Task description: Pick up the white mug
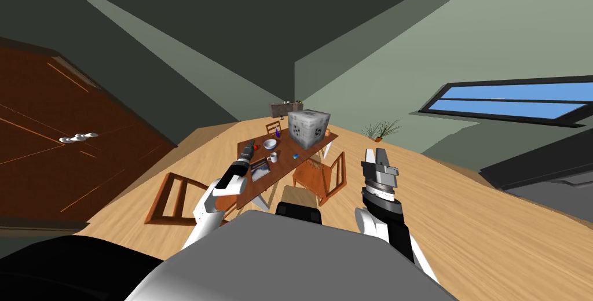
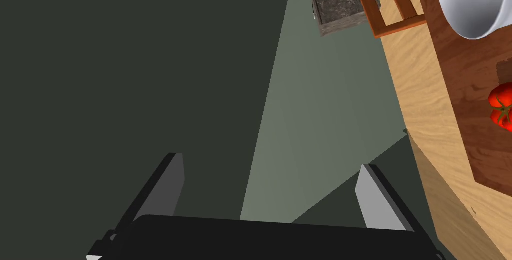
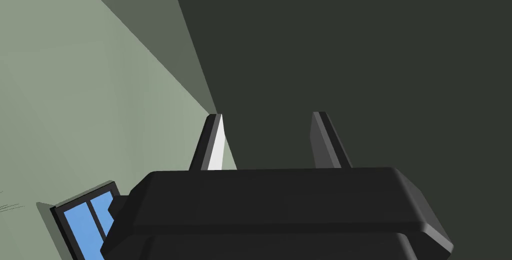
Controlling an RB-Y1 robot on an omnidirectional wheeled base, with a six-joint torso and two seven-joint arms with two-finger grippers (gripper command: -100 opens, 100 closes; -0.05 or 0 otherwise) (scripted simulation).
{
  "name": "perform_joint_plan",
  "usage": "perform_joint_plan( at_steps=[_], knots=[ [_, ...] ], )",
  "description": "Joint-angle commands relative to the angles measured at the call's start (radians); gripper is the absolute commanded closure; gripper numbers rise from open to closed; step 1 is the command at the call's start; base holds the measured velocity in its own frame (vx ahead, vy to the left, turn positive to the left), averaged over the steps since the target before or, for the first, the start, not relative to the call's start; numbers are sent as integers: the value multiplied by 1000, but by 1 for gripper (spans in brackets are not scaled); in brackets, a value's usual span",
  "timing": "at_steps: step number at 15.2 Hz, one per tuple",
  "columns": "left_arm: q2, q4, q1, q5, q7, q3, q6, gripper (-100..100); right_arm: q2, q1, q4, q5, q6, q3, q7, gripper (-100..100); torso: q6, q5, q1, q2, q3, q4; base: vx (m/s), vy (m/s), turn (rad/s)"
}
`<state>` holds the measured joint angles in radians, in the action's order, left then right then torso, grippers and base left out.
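The white mug [image 1: 272, 157] stands on the brown table [image 1: 285, 167], near its middle, with its handle to the left. My left gripper [image 1: 251, 143] reaches over the table's left edge, a little left of the mug and beyond it, close to a red tomato [image 1: 255, 148] and a white bowl [image 1: 270, 143]. In the left wrist view the left gripper [image 2: 272, 172] is open with nothing between its fingers [image 2: 172, 182]; the bowl [image 2: 472, 2] and tomato [image 2: 501, 109] lie off to one side. My right gripper [image 1: 374, 155] is raised to the right of the table, open [image 3: 267, 122] and empty.
On the table also sit a grey cube [image 1: 308, 127], a purple bottle [image 1: 277, 132], a small blue thing [image 1: 295, 155] and a flat picture [image 1: 260, 170]. Wooden chairs [image 1: 321, 173] stand around it, one [image 1: 174, 196] at the near left. A potted plant [image 1: 379, 131] stands by the far wall.
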<state>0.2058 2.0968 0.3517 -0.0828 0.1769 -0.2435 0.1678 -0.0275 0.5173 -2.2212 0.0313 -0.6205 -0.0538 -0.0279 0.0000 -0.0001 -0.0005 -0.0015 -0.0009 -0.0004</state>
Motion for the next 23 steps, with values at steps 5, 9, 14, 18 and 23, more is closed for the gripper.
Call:
perform_joint_plan(
  at_steps=[5,9,14,18,23],
  knots=[
    [18,-62,-43,-3,57,-59,123,-100,0,0,0,0,0,0,0,0,0,0,0,0,0,0,22,-7,-143],
    [27,-91,-63,-5,83,-88,210,-100,0,0,0,0,0,0,0,0,1,0,0,0,0,0,29,-8,-193],
    [35,-120,-82,-7,109,-117,298,-100,0,0,0,0,0,0,0,0,0,0,0,0,0,0,25,0,-125],
    [52,-179,-121,-11,162,-177,393,-100,0,0,0,0,0,0,0,0,0,0,0,0,0,0,25,-2,-199],
    [60,-209,-140,-13,189,-207,485,-100,0,0,0,0,0,0,0,0,1,0,0,0,0,0,25,-2,-145]
  ],
)
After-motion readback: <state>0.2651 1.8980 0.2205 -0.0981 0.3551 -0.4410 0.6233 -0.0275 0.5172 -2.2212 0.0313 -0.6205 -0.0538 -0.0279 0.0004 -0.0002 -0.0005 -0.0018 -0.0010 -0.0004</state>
